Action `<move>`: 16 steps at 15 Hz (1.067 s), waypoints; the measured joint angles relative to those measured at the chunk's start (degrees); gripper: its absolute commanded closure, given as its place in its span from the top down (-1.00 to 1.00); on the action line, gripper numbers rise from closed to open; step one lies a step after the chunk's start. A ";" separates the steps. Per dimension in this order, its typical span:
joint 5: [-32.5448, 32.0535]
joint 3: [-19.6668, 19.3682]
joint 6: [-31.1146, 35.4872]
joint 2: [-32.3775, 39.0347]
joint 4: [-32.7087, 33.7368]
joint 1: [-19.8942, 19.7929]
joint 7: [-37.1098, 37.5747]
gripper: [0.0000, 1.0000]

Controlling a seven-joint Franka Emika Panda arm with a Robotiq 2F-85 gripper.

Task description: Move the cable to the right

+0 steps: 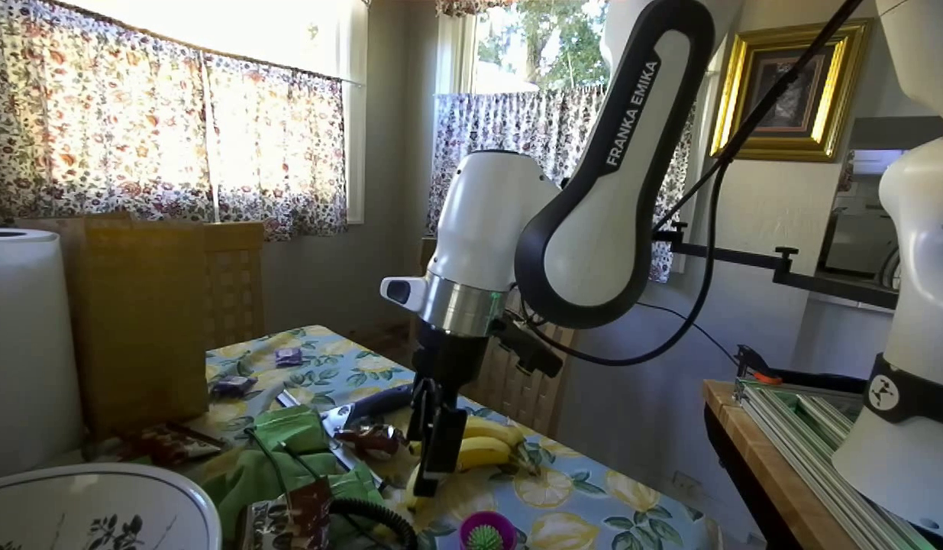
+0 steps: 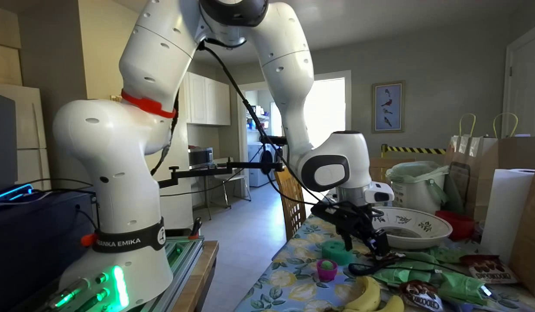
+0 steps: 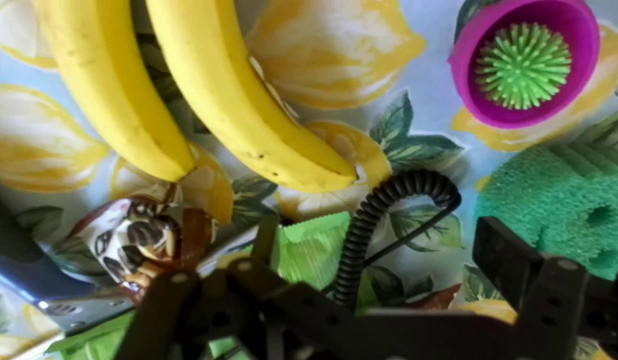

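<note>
The cable is black, with a coiled part and a thin straight part. It lies on the flowered tablecloth among green packets. In the wrist view the coil [image 3: 355, 235] bends in a hook near a banana tip. The cable shows in both exterior views [image 1: 379, 516] [image 2: 358, 271]; its thin part runs over the green packets. My gripper [image 3: 384, 247] is open and empty, pointing down over the table. In the wrist view its fingertips appear on either side of the coil. It also shows in both exterior views [image 1: 437, 481] [image 2: 364, 246]. The cable's lower part is hidden behind the gripper.
Bananas [image 3: 258, 115], a magenta cup [image 3: 461, 75] and a green sponge [image 3: 544, 200] lie close by. Green packets [image 1: 288, 435], a blue-handled tool [image 1: 379, 402] and chocolate wrappers [image 2: 421, 294] lie around. A large bowl [image 2: 416, 240] and paper roll [image 2: 505, 208] stand beyond.
</note>
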 measured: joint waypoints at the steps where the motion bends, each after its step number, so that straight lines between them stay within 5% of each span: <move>1: -0.63 -0.63 0.00 0.62 0.43 0.15 0.52 1.00; 9: -2.24 -1.96 2.72 5.25 3.89 2.92 4.78 1.00; 16: -2.08 -7.32 7.65 8.93 5.50 9.41 14.68 1.00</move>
